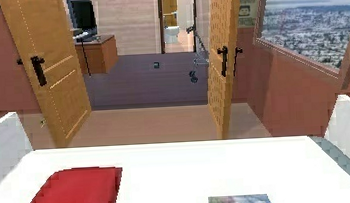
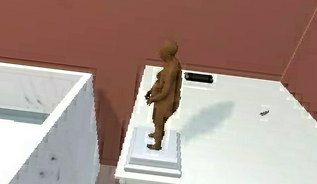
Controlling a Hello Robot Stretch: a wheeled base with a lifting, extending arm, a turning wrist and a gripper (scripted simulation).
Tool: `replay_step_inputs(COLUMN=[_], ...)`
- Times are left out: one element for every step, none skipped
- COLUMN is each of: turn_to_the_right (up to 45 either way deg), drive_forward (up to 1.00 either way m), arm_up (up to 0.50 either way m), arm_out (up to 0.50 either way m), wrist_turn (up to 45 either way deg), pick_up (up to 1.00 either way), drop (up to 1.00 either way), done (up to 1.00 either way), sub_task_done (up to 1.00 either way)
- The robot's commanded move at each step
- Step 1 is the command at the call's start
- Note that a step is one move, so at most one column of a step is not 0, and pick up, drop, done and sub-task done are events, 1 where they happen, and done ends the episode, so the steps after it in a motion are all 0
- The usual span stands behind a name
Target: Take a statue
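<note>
Statue point(image 2: 164, 96) upright on base near white table point(image 2: 249, 157) edge; claw state cannot tell

- robot body: colours, shapes, cables, screws, markings: can't tell from either view
- nothing more to log on the body

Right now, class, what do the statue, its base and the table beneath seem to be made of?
Statue: uniform brown, dull sheen, perhaps bronze or wood. Base: pale stepped slab, likely stone or plaster. Table: plain smooth white, possibly painted or laminate.
</note>
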Motion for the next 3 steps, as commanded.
replay_step_inputs(turn_to_the_right=[0.0, 0.0, 0.0], drive_forward=[0.0, 0.0, 0.0], arm_up=[0.5, 0.38, 0.0], arm_out=[0.0, 0.0, 0.04], wrist_turn=[0.0, 0.0, 0.0], pick_up=[0.0, 0.0, 0.0], drop=[0.0, 0.0, 0.0], done=[0.0, 0.0, 0.0], sub_task_done=[0.0, 0.0, 0.0])
